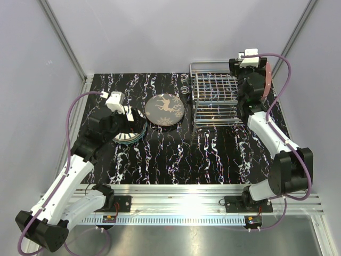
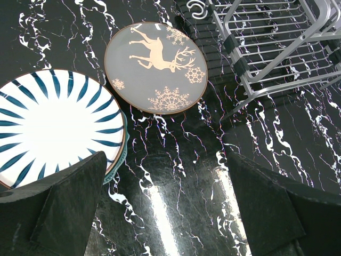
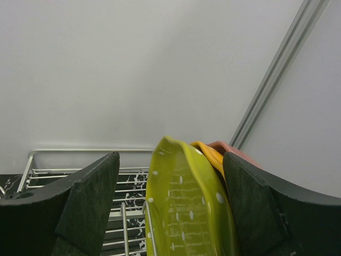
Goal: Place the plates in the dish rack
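Observation:
A blue-striped white plate (image 2: 53,122) lies on a teal plate (image 2: 120,162) at the table's left (image 1: 128,136). A dark plate with a pale deer motif (image 2: 154,66) lies flat beside them (image 1: 165,109). The chrome wire dish rack (image 1: 216,98) stands at the back right (image 2: 277,48). Dotted yellow-green (image 3: 186,213), orange (image 3: 210,154) and pink (image 3: 234,152) plates stand on edge at its right end. My right gripper (image 3: 170,157) is open with the yellow-green plate between its fingers. My left gripper (image 2: 165,157) is open and empty over the right edge of the striped plate.
The black marbled tabletop (image 1: 176,154) is enclosed by grey walls. A small white hook-like piece (image 2: 196,7) lies near the rack's left corner. The pink plate's edge (image 1: 268,80) shows beside my right arm (image 1: 250,85), close to the right wall.

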`<action>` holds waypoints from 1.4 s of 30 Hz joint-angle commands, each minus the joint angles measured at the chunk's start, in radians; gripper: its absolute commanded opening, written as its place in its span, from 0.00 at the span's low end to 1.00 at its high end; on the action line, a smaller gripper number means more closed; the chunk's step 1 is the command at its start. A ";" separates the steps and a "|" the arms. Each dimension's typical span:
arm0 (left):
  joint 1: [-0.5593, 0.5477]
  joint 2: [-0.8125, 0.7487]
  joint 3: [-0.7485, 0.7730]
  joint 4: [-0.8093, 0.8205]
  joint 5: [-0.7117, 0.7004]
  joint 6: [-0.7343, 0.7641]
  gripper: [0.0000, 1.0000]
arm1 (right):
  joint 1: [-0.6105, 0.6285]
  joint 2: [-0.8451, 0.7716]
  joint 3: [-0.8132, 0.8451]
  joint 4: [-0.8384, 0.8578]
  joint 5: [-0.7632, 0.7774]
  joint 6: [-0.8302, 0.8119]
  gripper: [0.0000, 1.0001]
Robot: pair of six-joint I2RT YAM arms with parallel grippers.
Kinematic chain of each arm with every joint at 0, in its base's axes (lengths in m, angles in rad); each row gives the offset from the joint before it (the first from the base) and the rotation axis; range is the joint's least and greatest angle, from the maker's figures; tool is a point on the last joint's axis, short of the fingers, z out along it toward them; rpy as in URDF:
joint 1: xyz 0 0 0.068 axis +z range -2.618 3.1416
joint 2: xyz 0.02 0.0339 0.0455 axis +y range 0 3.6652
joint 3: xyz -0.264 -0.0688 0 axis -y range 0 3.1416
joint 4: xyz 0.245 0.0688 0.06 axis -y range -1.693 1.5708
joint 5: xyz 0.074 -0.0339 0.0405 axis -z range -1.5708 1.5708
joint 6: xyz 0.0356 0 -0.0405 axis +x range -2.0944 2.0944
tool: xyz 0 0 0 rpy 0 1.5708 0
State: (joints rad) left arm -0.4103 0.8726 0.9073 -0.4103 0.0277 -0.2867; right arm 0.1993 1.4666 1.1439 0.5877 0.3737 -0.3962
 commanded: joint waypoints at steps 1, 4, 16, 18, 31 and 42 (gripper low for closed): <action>0.001 -0.012 0.013 0.027 0.017 0.014 0.99 | -0.008 0.029 -0.029 -0.085 0.004 0.037 0.86; 0.002 -0.012 0.012 0.027 0.015 0.014 0.99 | -0.008 0.006 -0.018 -0.095 0.001 0.036 0.86; 0.002 -0.024 0.013 0.028 0.005 0.017 0.99 | -0.011 -0.071 0.154 -0.282 -0.024 0.102 0.88; 0.002 -0.026 0.013 0.028 0.003 0.017 0.99 | -0.011 -0.068 0.180 -0.304 -0.024 0.111 0.88; 0.001 -0.034 0.012 0.027 0.003 0.018 0.99 | -0.032 -0.026 0.122 -0.224 -0.021 0.132 0.88; 0.002 -0.029 0.013 0.027 0.005 0.018 0.99 | -0.031 0.024 0.037 -0.149 -0.016 0.125 0.88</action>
State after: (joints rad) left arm -0.4103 0.8581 0.9073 -0.4110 0.0269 -0.2840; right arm 0.1707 1.4563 1.1976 0.4660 0.3557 -0.2874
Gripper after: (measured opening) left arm 0.988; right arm 0.881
